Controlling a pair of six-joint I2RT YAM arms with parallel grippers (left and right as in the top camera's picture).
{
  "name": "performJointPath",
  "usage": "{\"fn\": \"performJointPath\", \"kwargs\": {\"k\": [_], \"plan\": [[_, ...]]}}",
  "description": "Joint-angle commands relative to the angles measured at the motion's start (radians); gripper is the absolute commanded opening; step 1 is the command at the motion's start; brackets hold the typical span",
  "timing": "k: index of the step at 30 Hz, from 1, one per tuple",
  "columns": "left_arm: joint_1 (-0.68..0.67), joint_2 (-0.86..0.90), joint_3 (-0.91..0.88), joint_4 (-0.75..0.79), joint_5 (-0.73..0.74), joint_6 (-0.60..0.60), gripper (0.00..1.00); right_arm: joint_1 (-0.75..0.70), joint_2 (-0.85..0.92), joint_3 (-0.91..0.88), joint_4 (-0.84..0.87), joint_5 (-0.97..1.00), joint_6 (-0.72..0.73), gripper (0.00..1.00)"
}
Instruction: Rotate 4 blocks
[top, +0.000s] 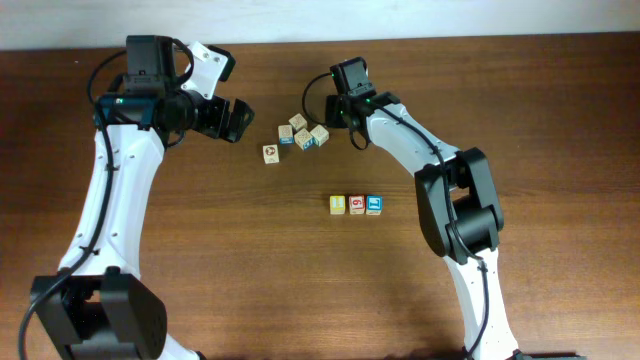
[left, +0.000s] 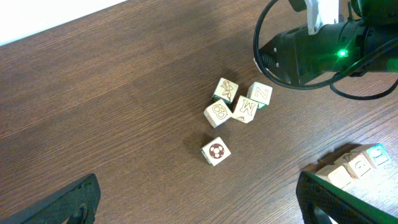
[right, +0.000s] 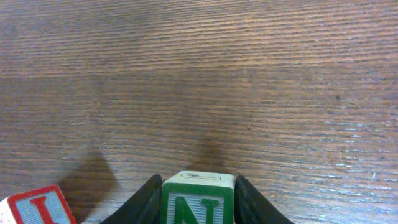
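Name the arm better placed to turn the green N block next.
Right. The right hand is closing on both sides of the green N block on the table; the left hand hangs open, away from the loose blocks.

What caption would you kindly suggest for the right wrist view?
Right gripper closes on the green block; a red block sits lower left.

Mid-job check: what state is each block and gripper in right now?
left gripper: open, empty.
right gripper: closing on green block.
green block: between the closing fingers.
yellow block: free, in row.
red block: free, middle of row.
blue block: free, in row.
tan cubes: loose, clustered, one apart.
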Motion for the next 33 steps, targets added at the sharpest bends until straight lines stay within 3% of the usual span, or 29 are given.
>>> {"fn": "performJointPath", "kwargs": {"k": [1, 6, 9, 13, 22, 27, 28, 33], "plan": [[0.003, 0.003, 0.017, -0.001, 0.011, -0.005, 0.99, 0.0, 0.017, 0.006, -0.003, 0.01, -0.017, 0.27], [0.003, 0.003, 0.017, -0.001, 0.011, -0.005, 0.99, 0.001, -0.087, 0.018, -0.13, -0.045, -0.016, 0.27], [0.003, 0.003, 0.017, -0.001, 0.011, -0.005, 0.99, 0.009, -0.289, 0.026, -0.422, -0.278, -0.016, 0.27], [0.003, 0.003, 0.017, -0.001, 0.011, -0.005, 0.99, 0.083, -0.289, 0.016, -0.638, -0.374, -0.003, 0.25], [0.003, 0.003, 0.017, -0.001, 0.011, -0.005, 0.99, 0.258, -0.277, -0.271, -0.441, -0.107, 0.228, 0.26], [0.003, 0.003, 0.017, -0.001, 0.011, -0.005, 0.99, 0.283, -0.277, -0.306, -0.405, 0.014, 0.237, 0.27], [0.003, 0.003, 0.017, -0.001, 0.011, -0.005, 0.99, 0.283, -0.277, -0.316, -0.402, 0.013, 0.237, 0.32], [0.003, 0.003, 0.017, -0.001, 0.011, -0.005, 0.99, 0.283, -0.277, -0.32, -0.403, 0.002, 0.236, 0.38]]}}
